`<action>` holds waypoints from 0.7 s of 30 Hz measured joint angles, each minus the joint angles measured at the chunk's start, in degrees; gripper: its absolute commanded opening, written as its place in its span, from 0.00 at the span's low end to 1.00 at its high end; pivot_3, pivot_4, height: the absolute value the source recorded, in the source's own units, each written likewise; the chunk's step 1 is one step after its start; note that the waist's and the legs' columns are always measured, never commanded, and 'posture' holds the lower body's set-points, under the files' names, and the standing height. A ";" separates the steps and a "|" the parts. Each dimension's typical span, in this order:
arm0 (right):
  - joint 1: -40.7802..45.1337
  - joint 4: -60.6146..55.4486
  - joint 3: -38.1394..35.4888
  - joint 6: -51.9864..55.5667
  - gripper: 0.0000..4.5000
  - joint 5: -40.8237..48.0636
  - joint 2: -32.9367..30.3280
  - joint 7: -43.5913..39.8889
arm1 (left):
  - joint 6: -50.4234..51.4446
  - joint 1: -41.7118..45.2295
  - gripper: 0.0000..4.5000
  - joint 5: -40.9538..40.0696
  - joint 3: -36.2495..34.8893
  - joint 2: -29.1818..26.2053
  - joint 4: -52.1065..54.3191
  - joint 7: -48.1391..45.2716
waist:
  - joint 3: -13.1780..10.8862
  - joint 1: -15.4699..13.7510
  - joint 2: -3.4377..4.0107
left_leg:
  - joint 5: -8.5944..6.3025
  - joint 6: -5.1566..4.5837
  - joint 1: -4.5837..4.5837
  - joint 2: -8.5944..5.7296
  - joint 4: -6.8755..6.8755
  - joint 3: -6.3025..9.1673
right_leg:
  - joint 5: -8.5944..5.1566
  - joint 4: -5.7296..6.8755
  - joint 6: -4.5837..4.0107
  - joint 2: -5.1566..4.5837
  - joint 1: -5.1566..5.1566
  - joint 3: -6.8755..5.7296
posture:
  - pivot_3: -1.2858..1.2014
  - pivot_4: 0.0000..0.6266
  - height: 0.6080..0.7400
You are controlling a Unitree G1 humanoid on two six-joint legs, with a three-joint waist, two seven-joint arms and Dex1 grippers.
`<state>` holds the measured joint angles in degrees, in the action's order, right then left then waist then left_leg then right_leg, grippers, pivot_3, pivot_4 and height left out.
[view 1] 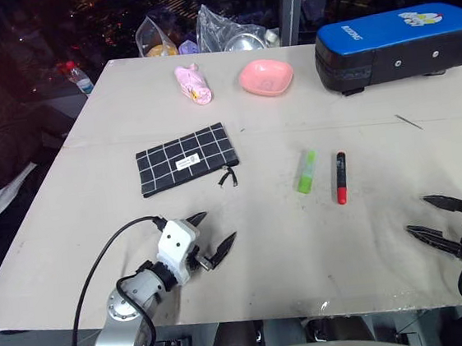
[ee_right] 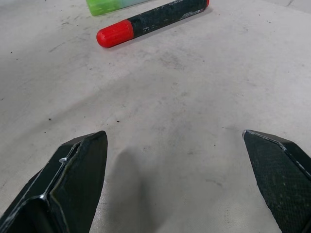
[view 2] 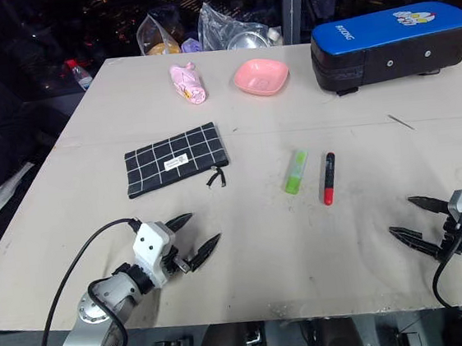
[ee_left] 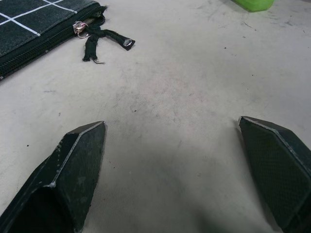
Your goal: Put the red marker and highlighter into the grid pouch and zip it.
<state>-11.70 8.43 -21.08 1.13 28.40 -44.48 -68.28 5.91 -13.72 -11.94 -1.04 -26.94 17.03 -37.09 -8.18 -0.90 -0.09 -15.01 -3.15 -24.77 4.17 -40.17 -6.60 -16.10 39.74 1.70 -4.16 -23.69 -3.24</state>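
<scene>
My left end effector (view 1: 215, 239) and right end effector (view 1: 426, 220) hover spread and empty over the desk (view 1: 109, 111), nothing yet packed. The red marker (view 1: 341, 177) and highlighter (view 1: 306, 172) lie side by side mid-desk, apart from the grid pouch (view 1: 185, 158), whose zipper appears closed.

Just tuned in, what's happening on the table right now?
Nothing is held yet. The left gripper and right gripper both hover open over the near edge of the table. The red marker and highlighter lie side by side mid-table; the grid pouch lies flat to their left, untouched.
</scene>
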 measured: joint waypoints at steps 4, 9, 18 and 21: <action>-0.72 -3.07 0.10 0.39 1.00 -0.06 1.34 1.66 | 0.00 0.12 0.99 -0.44 -0.18 -1.03 -0.27 -1.21 | 0.00 0.05 0.00 | 0.00 0.00 0.00 0.03 0.00 0.02 | 0.00 0.00 0.00 -0.01 0.00 0.00 | 0.52 0.24 0.61; -0.72 -5.38 0.36 1.21 1.00 -0.20 2.15 3.13 | 0.07 0.13 0.99 -0.81 -0.58 -1.87 -0.30 -1.92 | -0.02 0.08 -0.02 | 0.00 0.01 -0.01 0.03 0.00 0.01 | 0.00 0.00 0.00 0.00 0.00 0.00 | 0.52 0.24 0.61; -0.25 -7.63 0.96 2.64 1.00 0.06 3.01 3.78 | 0.05 -0.12 0.99 -1.65 -1.11 -2.99 -0.49 -2.53 | -0.03 0.13 -0.01 | 0.00 0.01 -0.01 0.05 0.00 0.01 | 0.00 0.00 0.00 0.00 -0.01 0.00 | 0.52 0.24 0.61; 1.19 -9.87 0.95 5.13 1.00 2.18 4.43 5.17 | -0.06 0.07 0.99 -2.85 -3.29 -3.95 -1.53 -3.46 | -0.06 0.19 -0.06 | 0.00 0.01 -0.01 0.08 0.00 0.02 | 0.00 0.01 -0.01 0.00 -0.02 -0.01 | 0.52 0.24 0.61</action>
<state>-10.51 -1.43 -20.13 6.25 30.59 -40.05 -63.11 5.84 -13.66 -14.80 -4.33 -30.89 15.49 -40.55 -8.24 -0.70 -0.15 -15.01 -3.14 -24.78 4.25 -40.16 -6.57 -16.10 39.75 1.70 -4.16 -23.71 -3.25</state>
